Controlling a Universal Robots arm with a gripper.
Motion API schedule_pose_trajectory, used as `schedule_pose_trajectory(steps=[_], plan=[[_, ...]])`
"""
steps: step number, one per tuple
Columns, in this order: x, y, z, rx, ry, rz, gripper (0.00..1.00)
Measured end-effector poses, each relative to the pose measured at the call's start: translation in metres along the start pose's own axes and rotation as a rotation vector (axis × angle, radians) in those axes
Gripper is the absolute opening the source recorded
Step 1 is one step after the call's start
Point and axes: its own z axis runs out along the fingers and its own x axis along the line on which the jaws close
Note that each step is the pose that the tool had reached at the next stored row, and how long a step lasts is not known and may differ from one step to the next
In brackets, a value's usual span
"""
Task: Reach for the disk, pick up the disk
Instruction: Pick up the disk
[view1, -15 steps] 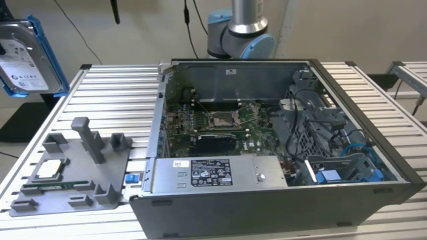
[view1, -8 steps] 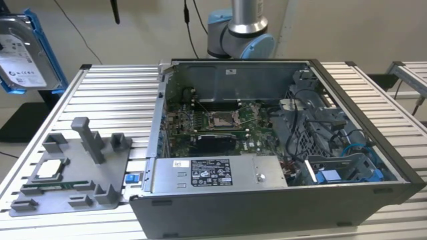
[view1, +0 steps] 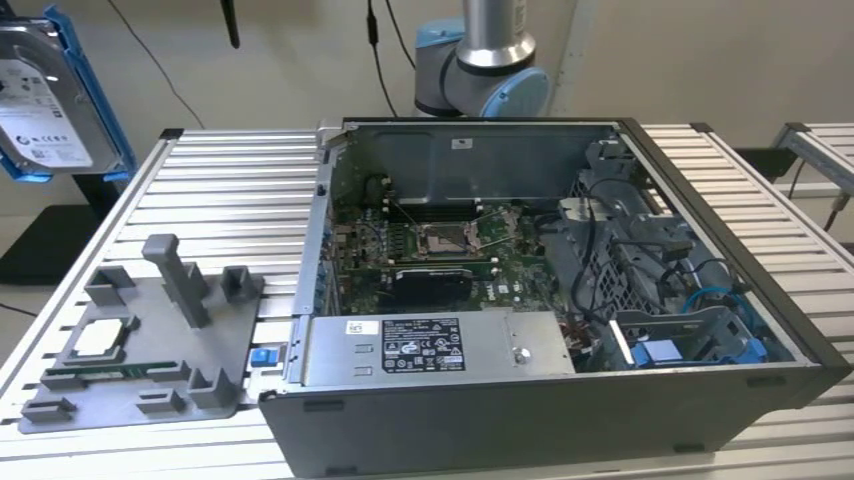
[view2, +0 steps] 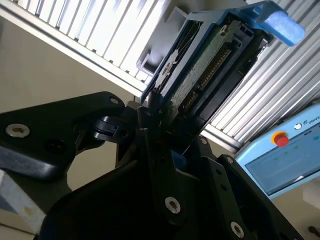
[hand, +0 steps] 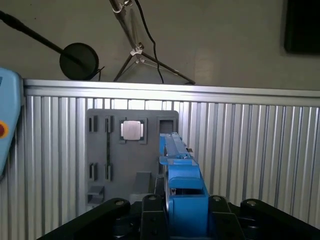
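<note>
Soft, even indoor light, faint shadows, and white glare along the edge of the ribbed table (hand: 150, 91).

The disk (view1: 47, 100) was a flat silver-grey drive with a white label, framed in bright blue plastic. It stood on edge, held clear above the slatted surface (view1: 227, 190), with one end clamped in the end effector (view2: 159, 117).

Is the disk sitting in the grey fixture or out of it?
Out. The disk is held clear of the grey fixture, clamped edge-on in the gripper in the first wrist view.
</note>
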Motion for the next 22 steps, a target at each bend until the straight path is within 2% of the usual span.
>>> schedule_pose_trajectory(steps=[15, 22], plan=[[-0.0011, -0.0004, -0.0371, 0.0001, 0.0, 0.0, 0.0], [-0.0014, -0.0006, -0.0489, 0.0001, 0.0, 0.0, 0.0]])
